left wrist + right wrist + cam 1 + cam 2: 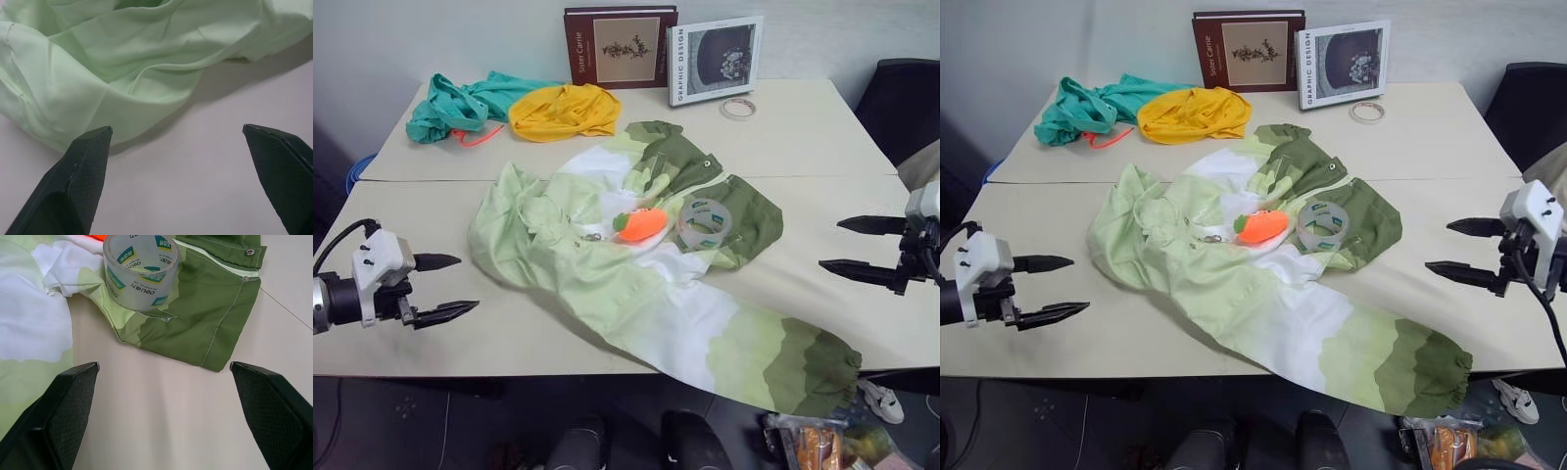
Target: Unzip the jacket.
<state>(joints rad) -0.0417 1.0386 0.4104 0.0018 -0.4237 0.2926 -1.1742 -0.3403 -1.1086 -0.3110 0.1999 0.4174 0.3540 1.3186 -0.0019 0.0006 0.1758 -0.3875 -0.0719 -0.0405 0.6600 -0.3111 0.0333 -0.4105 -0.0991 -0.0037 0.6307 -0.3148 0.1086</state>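
The jacket (636,294), in wavy bands of pale green, white and olive, lies crumpled across the middle of the table, one sleeve hanging over the front edge at the right. An orange toy (640,224) and a roll of clear tape (705,221) rest on it. My left gripper (448,287) hovers open over the table just left of the jacket's pale green edge (98,93), touching nothing. My right gripper (847,245) stands open to the right of the jacket, its wrist view facing the olive flap (205,308) with metal snaps and the tape (139,269).
A teal garment (460,106) and a yellow garment (563,111) lie at the back left. Two books (622,46) lean on the wall, with a small tape ring (738,108) beside them. A dark chair (906,103) stands at the right.
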